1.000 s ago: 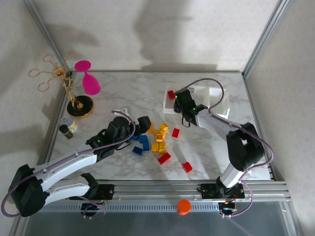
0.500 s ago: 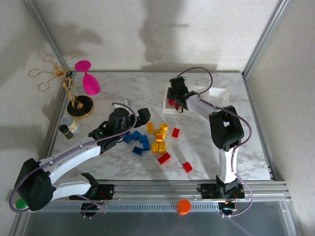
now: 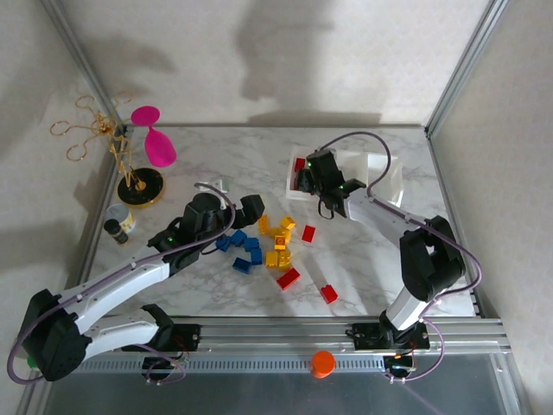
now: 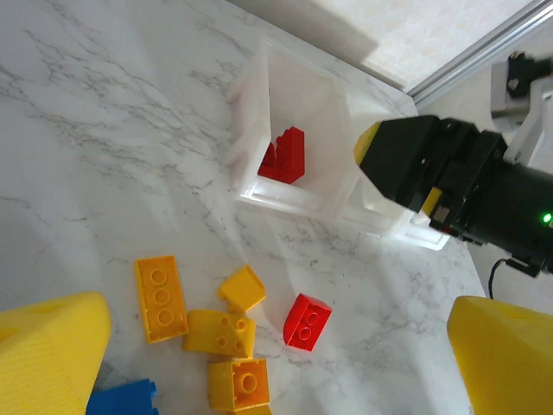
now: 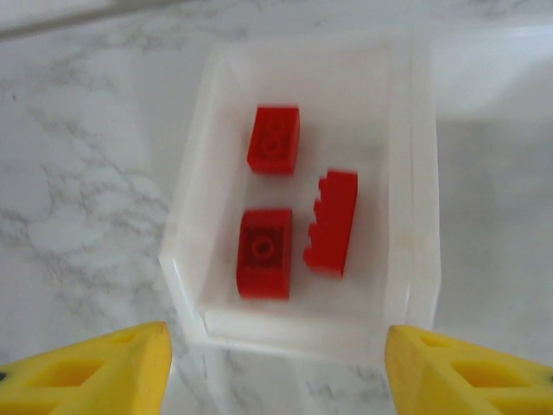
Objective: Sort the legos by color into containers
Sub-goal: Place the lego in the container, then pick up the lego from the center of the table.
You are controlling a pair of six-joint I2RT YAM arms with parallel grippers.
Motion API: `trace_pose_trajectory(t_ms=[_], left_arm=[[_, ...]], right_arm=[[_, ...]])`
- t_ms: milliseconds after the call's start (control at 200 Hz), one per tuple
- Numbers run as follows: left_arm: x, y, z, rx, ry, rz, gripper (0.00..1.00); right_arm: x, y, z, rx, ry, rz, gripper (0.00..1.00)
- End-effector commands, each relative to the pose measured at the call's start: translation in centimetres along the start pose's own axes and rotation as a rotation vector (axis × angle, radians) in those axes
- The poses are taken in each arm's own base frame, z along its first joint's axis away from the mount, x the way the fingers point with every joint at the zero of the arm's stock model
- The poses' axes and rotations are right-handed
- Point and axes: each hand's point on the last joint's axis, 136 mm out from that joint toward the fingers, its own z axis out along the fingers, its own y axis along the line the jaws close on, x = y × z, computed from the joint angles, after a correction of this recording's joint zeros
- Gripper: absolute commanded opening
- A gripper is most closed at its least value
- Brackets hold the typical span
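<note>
Overhead first: the right gripper (image 3: pixel 309 180) hangs at the left end of the containers (image 3: pixel 384 177), near the far edge of the table (image 3: pixel 251 160). A red brick (image 3: pixel 300 164) shows in the leftmost bin just beside it. Loose legos (image 3: pixel 276 246) are scattered mid-table, blue on the left, yellow in the middle, red trailing off toward the near right corner. At the pile's left side the left gripper (image 3: pixel 245 218) sits just above the blue ones.

Left wrist now: yellow fingers (image 4: pixel 52 350) spread wide, nothing clamped. Yellow bricks (image 4: pixel 220 333) and one loose red (image 4: pixel 307 322) lie on the marble between and ahead of them, with a blue corner by the left finger. Beyond, the end bin holds red, and the right gripper (image 4: pixel 399 171) looms just right of it.

Right wrist: fingers (image 5: pixel 86 372) apart and empty, fully released. Three red pieces (image 5: pixel 264 252) lie in the bin straight ahead of the tips, one studs-up, one hollow side up and one on its side, all clear of the fingers.
</note>
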Motion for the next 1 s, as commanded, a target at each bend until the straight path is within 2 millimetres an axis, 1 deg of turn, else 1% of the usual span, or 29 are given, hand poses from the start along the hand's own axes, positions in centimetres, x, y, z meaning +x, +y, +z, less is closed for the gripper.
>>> trace_pose_trajectory(t_ms=[0,120,215,305,375,380,396,446,621,771,996], left_arm=[[1.5,0.6,-0.9,-0.002,0.041,-0.015,1.00],[2.5,1.1,-1.7,0.003,0.056,-0.020,1.00],[3.1,2.2,-2.3,-0.018,0.040,-0.038,1.00],[3.8,3.1,-2.5,-0.028,0.044,-0.054,1.00],[4.3,3.4,-2.6,-0.032,0.058,-0.064,1.00],[4.4,3.5,-2.6,-0.032,0.059,-0.065,1.00],[4.4,3.5,-2.6,-0.033,0.059,-0.067,1.00],[4.6,3.7,-2.7,-0.036,0.058,-0.073,1.00],[4.7,4.2,-2.9,-0.041,0.042,-0.079,1.00],[4.8,4.1,-2.8,-0.043,0.054,-0.069,1.00],[4.9,4.2,-2.8,-0.047,0.053,-0.068,1.00]], right_arm=[[2.7,-0.3,-1.2,0.002,0.053,0.026,0.68],[5.1,0.0,-1.4,0.002,0.094,0.020,0.72],[7.1,0.4,-1.4,-0.007,0.117,0.015,0.74],[9.0,0.4,-0.9,-0.017,0.151,0.026,0.75],[10.0,-0.1,-0.3,0.004,0.173,0.030,0.77],[10.3,0.3,-0.4,-0.004,0.176,0.022,0.78],[10.7,0.7,-0.5,-0.011,0.183,0.013,0.78],[11.5,1.0,-0.2,-0.008,0.198,0.004,0.79],[13.0,0.6,0.8,0.035,0.226,0.005,0.80],[14.4,-1.0,1.0,0.103,0.245,0.029,0.77],[15.8,-1.9,1.0,0.132,0.268,0.036,0.69]])
